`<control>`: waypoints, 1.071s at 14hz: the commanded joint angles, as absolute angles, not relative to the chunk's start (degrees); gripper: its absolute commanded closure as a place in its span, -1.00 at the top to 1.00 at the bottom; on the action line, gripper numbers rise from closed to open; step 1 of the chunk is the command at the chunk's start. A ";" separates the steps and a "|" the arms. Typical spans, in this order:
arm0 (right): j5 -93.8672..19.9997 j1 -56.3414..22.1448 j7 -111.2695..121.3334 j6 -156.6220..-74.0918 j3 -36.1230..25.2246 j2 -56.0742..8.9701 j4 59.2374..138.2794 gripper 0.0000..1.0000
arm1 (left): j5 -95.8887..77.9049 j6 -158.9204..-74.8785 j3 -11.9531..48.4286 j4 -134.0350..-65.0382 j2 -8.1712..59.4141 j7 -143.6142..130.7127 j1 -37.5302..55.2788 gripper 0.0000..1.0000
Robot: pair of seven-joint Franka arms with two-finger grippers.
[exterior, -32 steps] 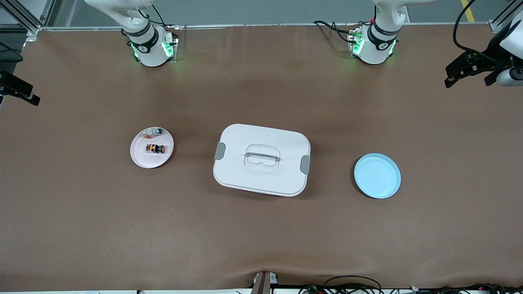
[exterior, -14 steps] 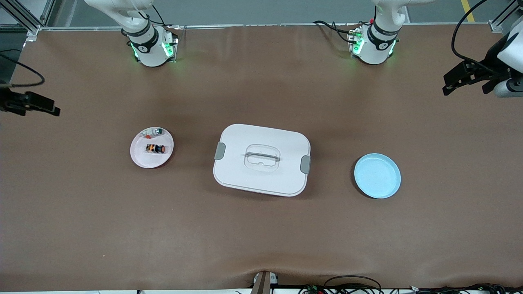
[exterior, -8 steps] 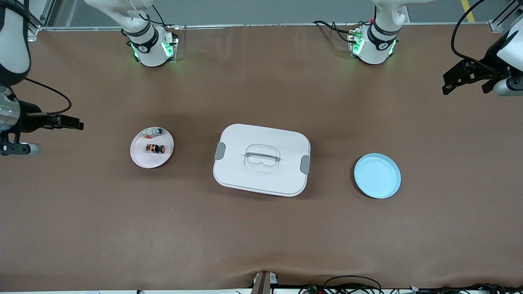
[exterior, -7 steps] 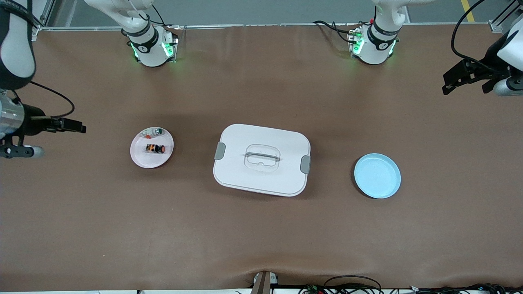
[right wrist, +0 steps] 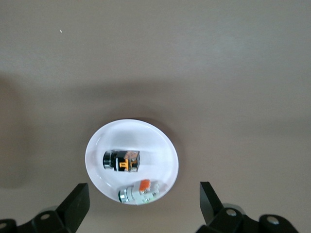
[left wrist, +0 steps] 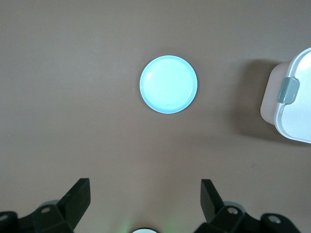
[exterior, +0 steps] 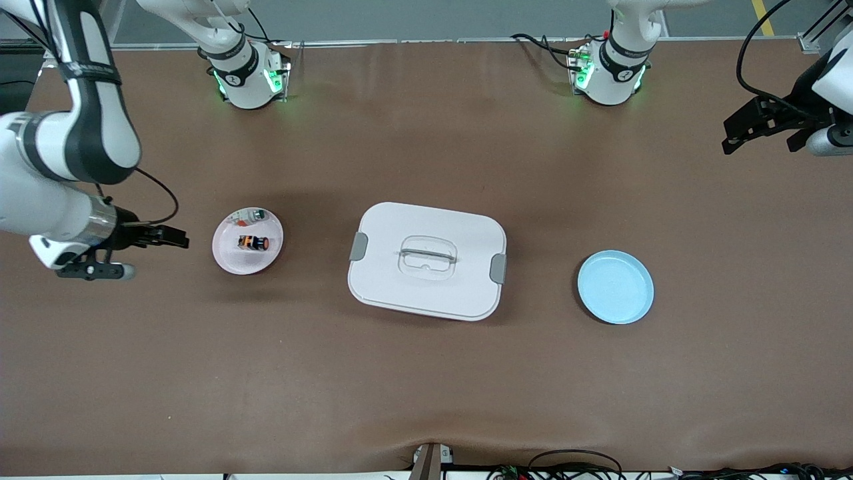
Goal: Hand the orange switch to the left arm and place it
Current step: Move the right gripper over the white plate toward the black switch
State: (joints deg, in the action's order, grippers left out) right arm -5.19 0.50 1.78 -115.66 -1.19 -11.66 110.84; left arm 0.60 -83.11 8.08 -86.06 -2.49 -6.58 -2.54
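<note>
— Both sets of jaws spread wide?
— Yes, and empty. The right gripper (exterior: 174, 236) hangs just beside the white plate (exterior: 230, 261), at the right arm's end of the table; the left gripper (exterior: 740, 127) waits over bare table at the left arm's end.
— And the orange switch (exterior: 253, 243)?
— Lying on its side on that plate, a stubby cylinder, its orange-red end toward the smooth white box (exterior: 426, 260). A green-and-white part (exterior: 254, 215) sits near it.
— Anything else?
— A round blue plate (exterior: 615, 287).

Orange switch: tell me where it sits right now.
The orange switch lies on the white plate toward the right arm's end of the table, beside a small green-and-white component, with the open right gripper just beside the plate.
</note>
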 commanded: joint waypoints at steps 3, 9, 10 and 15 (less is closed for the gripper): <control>-5.62 -2.63 -1.76 -128.64 -1.23 -11.34 120.83 1.00 | 3.34 -82.27 8.26 -84.82 -2.46 -6.59 -2.37 1.00; -6.32 -3.60 -4.82 -140.26 -1.05 -13.53 128.05 1.00 | 4.04 -82.27 8.26 -84.90 -2.64 -6.06 -2.37 1.00; -7.46 -4.82 -5.36 -140.36 -1.05 -13.97 128.32 1.00 | 4.04 -82.44 8.26 -84.90 -2.55 -6.06 -2.37 1.00; -8.17 -7.03 -5.45 -146.06 -1.05 -13.97 132.00 1.00 | 3.96 -82.44 8.61 -84.99 -2.72 -5.71 -2.55 1.00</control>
State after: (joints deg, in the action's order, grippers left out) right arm -7.62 -6.06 -4.60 -143.22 -0.94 -14.52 129.69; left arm 2.90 -83.11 8.18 -85.64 -2.50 -6.50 -2.51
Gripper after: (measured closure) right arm 0.000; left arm 0.000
